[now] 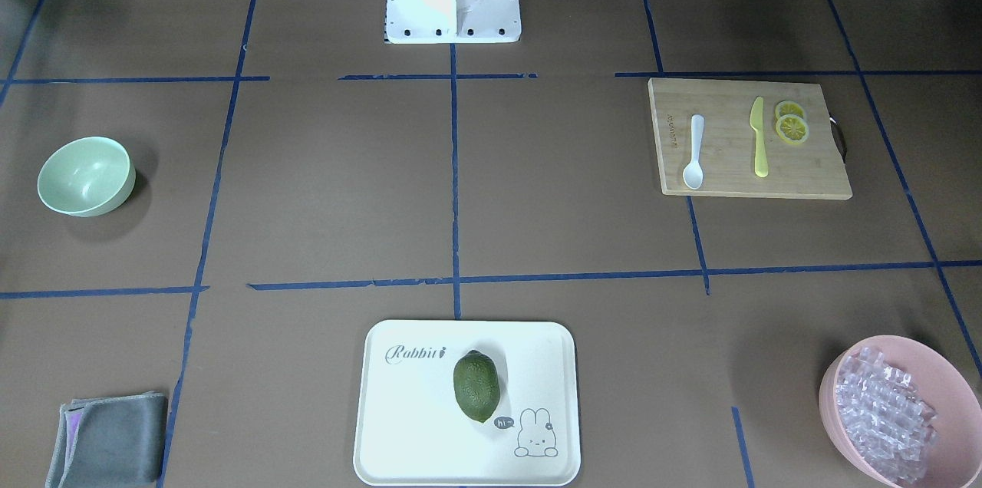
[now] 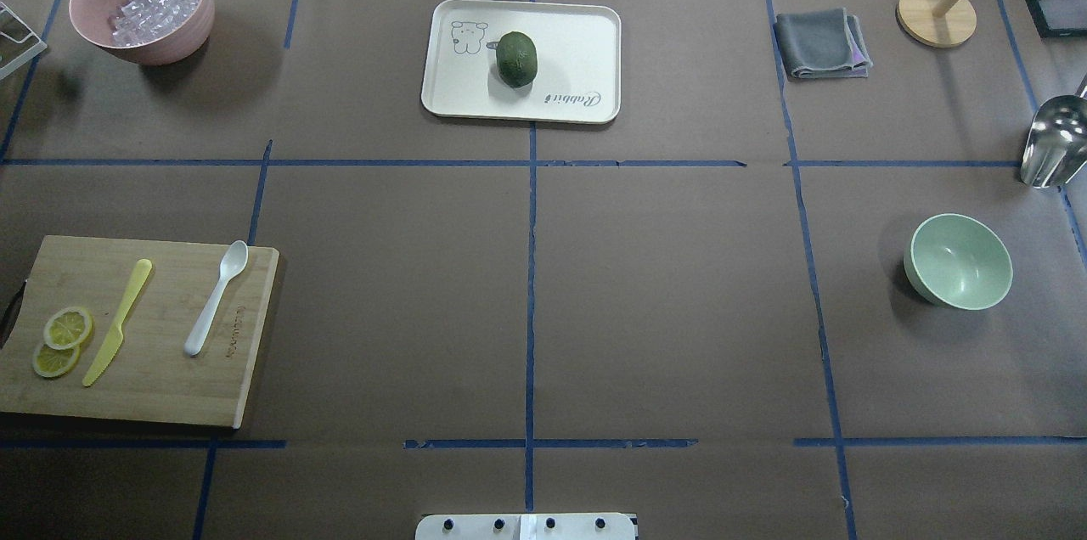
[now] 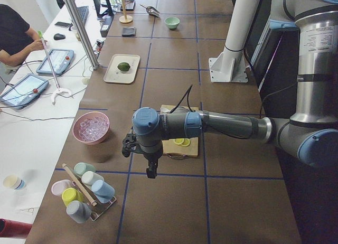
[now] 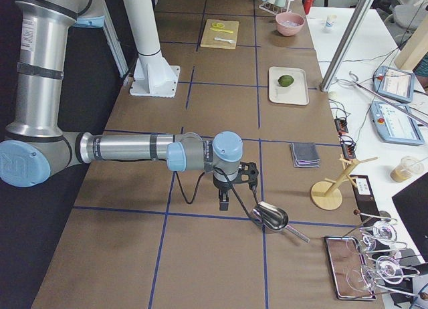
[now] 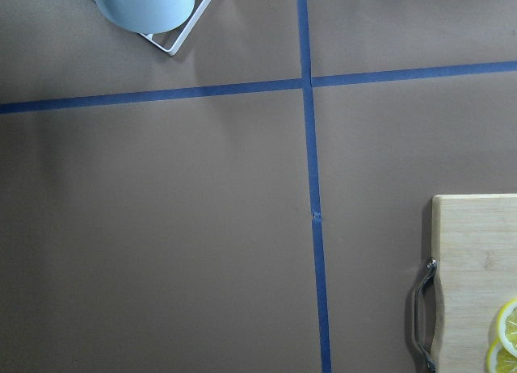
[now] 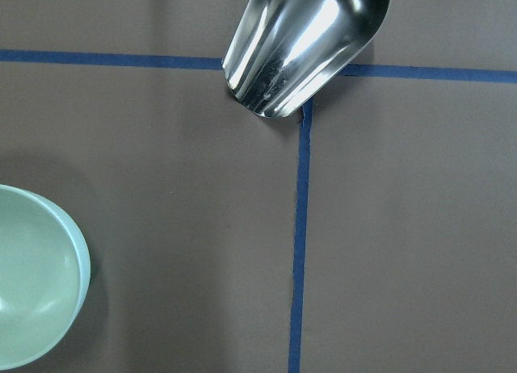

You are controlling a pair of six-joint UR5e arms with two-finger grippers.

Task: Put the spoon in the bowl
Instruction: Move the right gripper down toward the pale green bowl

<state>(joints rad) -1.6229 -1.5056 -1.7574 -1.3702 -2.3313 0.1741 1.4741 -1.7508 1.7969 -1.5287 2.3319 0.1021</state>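
Note:
The white spoon lies on a wooden cutting board on the robot's left side, scoop pointing away from the robot; it also shows in the overhead view. The mint-green bowl stands empty on the robot's right side, and its rim shows in the right wrist view. My left gripper hangs above the table just beyond the board's handle end. My right gripper hangs near a metal scoop, beside the bowl. Both show only in side views, so I cannot tell whether they are open or shut.
A yellow-green knife and lemon slices share the board. A white tray holds a green fruit. A pink bowl of clear cubes, a grey cloth, a metal scoop and a cup rack stand around the edges.

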